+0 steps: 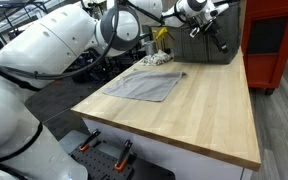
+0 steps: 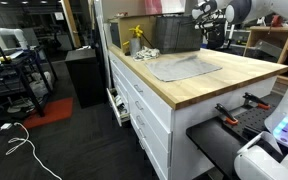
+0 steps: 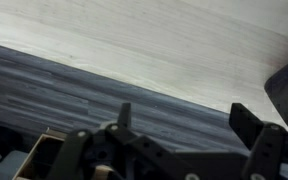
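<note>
My gripper (image 1: 213, 30) hangs in the air at the back of the wooden table (image 1: 204, 115), beside a dark grey bin (image 1: 189, 47). It is open, and nothing sits between its fingers. In the wrist view the gripper (image 3: 184, 120) shows two dark fingers (image 3: 246, 124) spread wide over a pale wood surface (image 3: 184, 40) and a grey streaked band. A grey cloth (image 1: 144, 84) lies flat on the table, well below and in front of the gripper. In the exterior view from the side, the gripper (image 2: 206, 15) is beside the bin (image 2: 174, 36), with the cloth (image 2: 184, 69) nearer the table edge.
A yellow object (image 1: 161, 35) stands beside the bin, also seen as the yellow object (image 2: 137, 33). A red cabinet (image 1: 274, 40) stands past the table's far side. Drawers (image 2: 134, 100) line the table front. Cables lie on the floor (image 2: 24, 150).
</note>
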Tool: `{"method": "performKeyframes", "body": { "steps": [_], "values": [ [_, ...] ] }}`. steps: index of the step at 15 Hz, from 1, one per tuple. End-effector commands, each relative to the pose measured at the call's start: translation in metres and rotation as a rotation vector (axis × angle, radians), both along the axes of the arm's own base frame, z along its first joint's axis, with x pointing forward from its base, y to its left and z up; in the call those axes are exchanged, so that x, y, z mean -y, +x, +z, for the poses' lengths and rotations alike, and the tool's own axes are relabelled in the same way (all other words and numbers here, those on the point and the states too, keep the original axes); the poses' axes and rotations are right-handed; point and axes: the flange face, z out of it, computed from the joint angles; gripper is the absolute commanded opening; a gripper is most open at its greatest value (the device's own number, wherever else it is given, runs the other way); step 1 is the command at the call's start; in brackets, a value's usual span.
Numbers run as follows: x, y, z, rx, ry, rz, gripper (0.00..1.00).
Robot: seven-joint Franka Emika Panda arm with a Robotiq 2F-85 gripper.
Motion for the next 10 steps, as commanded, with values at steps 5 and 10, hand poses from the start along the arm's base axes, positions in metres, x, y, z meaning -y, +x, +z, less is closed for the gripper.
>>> {"method": "performKeyframes", "body": {
  "steps": [5,10],
  "values": [
    [0.023,-0.026,0.049,-0.054,0.12,0.204,1.0],
    [0.039,-0.051,0.078,-0.086,0.119,0.235,1.0]
  ]
}}
